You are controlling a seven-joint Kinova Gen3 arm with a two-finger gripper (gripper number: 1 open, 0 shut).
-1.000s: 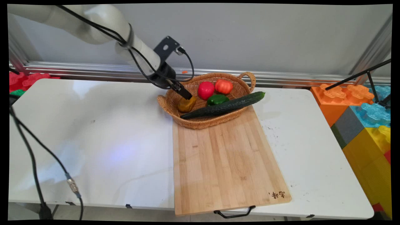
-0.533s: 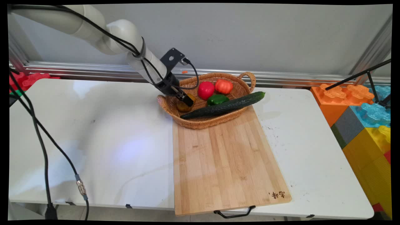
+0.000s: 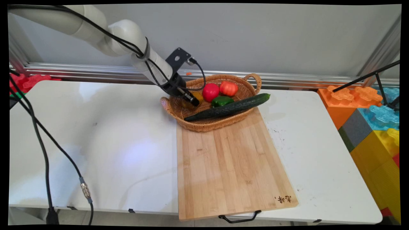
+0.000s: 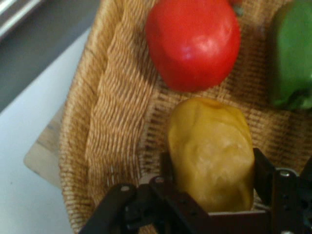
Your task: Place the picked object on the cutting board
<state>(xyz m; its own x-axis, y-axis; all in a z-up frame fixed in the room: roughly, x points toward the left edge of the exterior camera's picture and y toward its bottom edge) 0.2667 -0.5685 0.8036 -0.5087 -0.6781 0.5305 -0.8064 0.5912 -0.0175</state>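
Observation:
My gripper [image 3: 194, 101] reaches down into the left end of a woven basket [image 3: 204, 127] and is shut on a yellow pepper [image 3: 198, 95], held slightly above the basket floor. In the hand view the yellow pepper [image 4: 212, 156] sits between the two black fingers [image 4: 263, 170] of the gripper [image 4: 213, 170], above the wicker floor of the basket [image 4: 112, 122]. Just beyond it lie a red pepper [image 3: 210, 92] [image 4: 192, 41] and a green pepper [image 3: 222, 101] [image 4: 292, 53]. An orange-red pepper [image 3: 228, 88] rests at the back. A long cucumber [image 3: 228, 107] lies across the basket's front rim.
The basket stands on the far end of a wooden cutting board [image 3: 230, 166] with a black handle at its near edge. Large coloured blocks [image 3: 374, 127] stand off the table's right side and red ones [image 3: 25, 81] at the far left. Black cables [image 3: 41, 150] hang at left.
The gripper came down onto the yellow pepper at the basket's left end and closed on it. The pepper now sits higher and slightly further back than before.

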